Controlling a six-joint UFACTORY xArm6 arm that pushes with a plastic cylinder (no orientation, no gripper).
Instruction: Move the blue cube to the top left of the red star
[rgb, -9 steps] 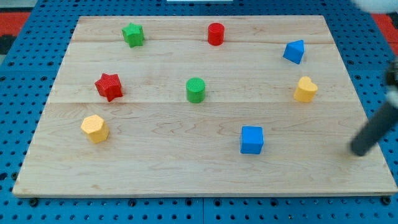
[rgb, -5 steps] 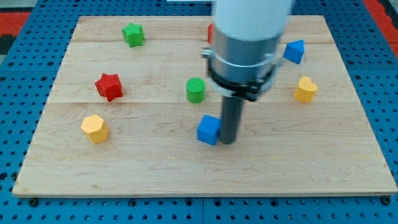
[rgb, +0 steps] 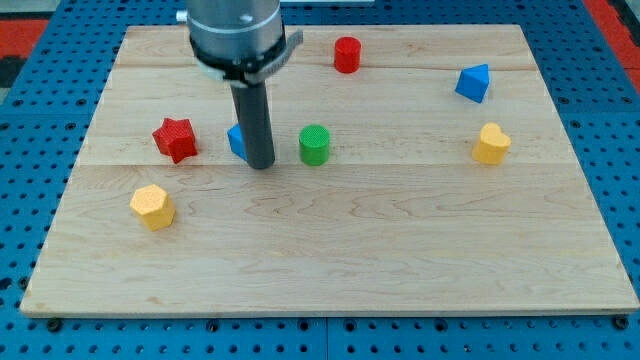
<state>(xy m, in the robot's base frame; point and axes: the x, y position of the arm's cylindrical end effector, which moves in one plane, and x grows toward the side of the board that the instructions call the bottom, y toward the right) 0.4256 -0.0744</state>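
A: Where was my tip (rgb: 261, 165)?

B: We put it on the board between the red star (rgb: 175, 138) and the green cylinder (rgb: 314, 144), pressed right against the blue cube (rgb: 236, 141). No fingers on this rig, just a straight dark rod, so we had nothing to call spread or pinched.

A: And the cube?

B: We only saw a sliver of it, poking out on the view's left of the rod; the rest was hidden, so we couldn't judge its angle. We marked it just to the view's right of the red star, about level with it, apart from it.

A: The rest?

B: We logged a yellow hexagonal block (rgb: 152, 206) at lower left, a red cylinder (rgb: 347, 54) near the top, a blue wedge-like block (rgb: 474, 82) at upper right, and a yellow heart, probably (rgb: 490, 143), below that. All sat on the wooden board (rgb: 400, 260).
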